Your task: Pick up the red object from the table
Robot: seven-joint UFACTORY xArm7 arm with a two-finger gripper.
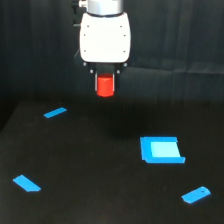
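Red object (105,86) is seen clamped between the fingers of the gripper (105,84), held well above the table (100,165); its upper end is hidden by the black finger mount. Arm above is cut off by the frame. Below it, four flat blue pieces (161,150) are scattered on the table.

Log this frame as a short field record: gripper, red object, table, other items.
gripper: gripper shut on the red object, raised above the table
red object: red object held between the fingers, off the surface
table: table black, matte
other items: blue square piece at the exterior view's right; three small blue pieces scattered around
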